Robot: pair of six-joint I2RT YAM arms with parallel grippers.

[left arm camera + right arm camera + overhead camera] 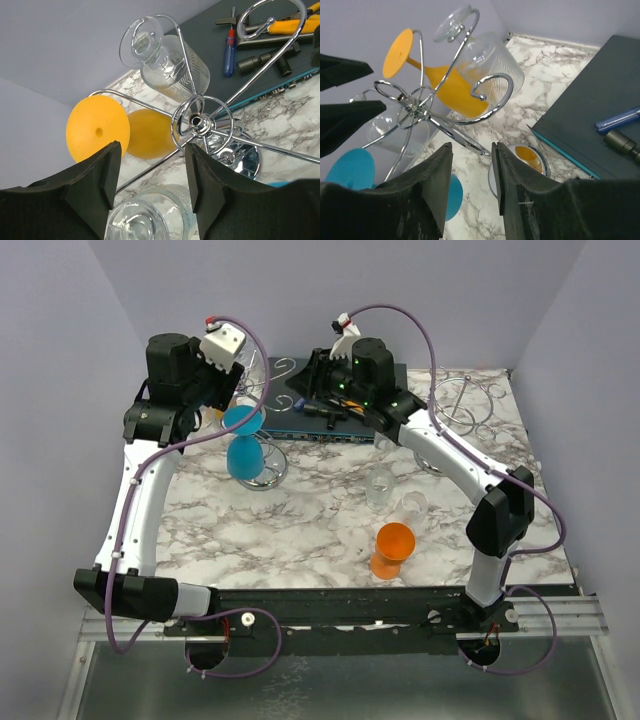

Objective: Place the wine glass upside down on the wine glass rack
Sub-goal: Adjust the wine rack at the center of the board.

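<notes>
The chrome wine glass rack (200,120) stands at the back left (262,478) and shows in the right wrist view (415,105). Hanging upside down on it are a blue glass (245,445), an orange glass (97,131) and a clear glass (170,60). Another clear wine glass (145,215) hangs base-up just below my left gripper (152,180). That gripper is open, with a gap between each finger and the glass. My right gripper (472,175) is open and empty, above the rack's round base (520,167).
A dark case (330,420) with tools lies behind the rack. A second chrome rack (465,405) stands at the back right. Two clear glasses (380,490) and an orange glass (392,548) sit on the marble table (300,530) at the front middle.
</notes>
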